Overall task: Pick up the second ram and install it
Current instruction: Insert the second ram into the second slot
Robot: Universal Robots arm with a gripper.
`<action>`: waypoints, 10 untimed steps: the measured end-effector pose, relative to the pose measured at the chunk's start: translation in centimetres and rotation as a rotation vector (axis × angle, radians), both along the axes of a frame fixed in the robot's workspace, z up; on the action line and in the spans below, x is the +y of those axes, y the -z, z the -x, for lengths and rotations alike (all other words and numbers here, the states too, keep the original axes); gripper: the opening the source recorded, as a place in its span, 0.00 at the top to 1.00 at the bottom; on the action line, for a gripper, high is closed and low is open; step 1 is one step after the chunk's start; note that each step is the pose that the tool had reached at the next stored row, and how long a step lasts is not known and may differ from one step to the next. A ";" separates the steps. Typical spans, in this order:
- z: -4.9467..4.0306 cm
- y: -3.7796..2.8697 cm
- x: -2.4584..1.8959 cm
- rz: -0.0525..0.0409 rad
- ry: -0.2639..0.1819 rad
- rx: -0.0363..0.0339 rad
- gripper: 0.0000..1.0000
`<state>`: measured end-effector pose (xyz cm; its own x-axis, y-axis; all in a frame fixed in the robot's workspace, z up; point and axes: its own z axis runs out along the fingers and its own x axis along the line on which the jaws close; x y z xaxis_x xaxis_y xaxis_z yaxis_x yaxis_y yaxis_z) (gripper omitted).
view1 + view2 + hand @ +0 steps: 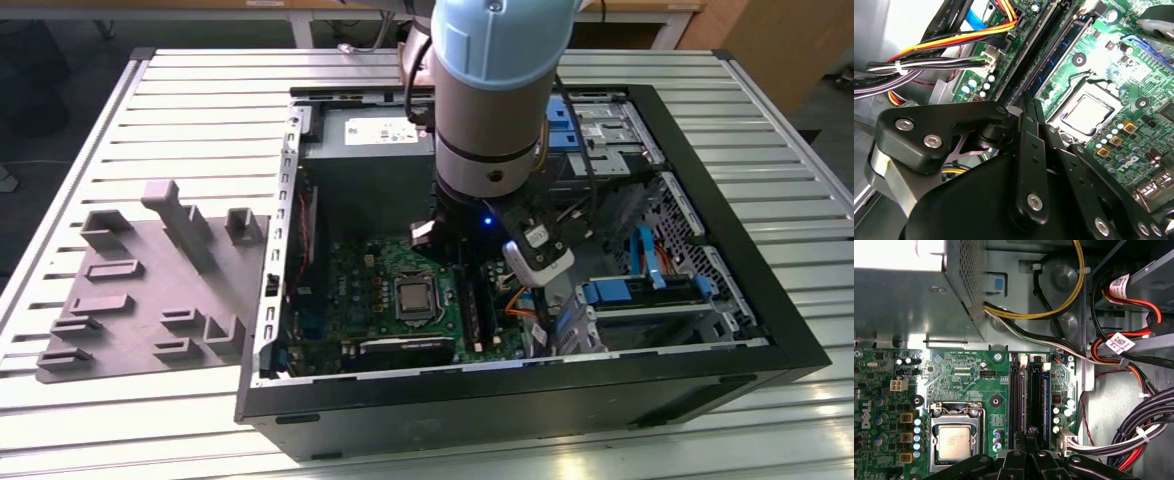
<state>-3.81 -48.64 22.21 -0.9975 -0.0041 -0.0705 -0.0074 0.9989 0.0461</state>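
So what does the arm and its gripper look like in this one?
In the exterior view the arm is a thick cylinder, pale blue at the upper joint and silver-grey below, with dark bands and a small blue light near the wrist; thin dark cables run beside it. In the second wrist view the gripper is matte black, built of flat linkage bars joined by silver screws.

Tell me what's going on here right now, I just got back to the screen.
The arm has its gripper down inside the open computer case, right over the memory slots on the green motherboard, next to the processor socket. In both wrist views the fingers sit close together above the slots, with a memory stick standing in the slots just ahead of them. The grey fixture tray sits outside the case, at the exterior view's left. Whether the stick is fully seated cannot be told.
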 end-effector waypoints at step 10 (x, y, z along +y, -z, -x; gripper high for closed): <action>0.00 0.27 -0.01 0.0025 0.000 0.0002 0.88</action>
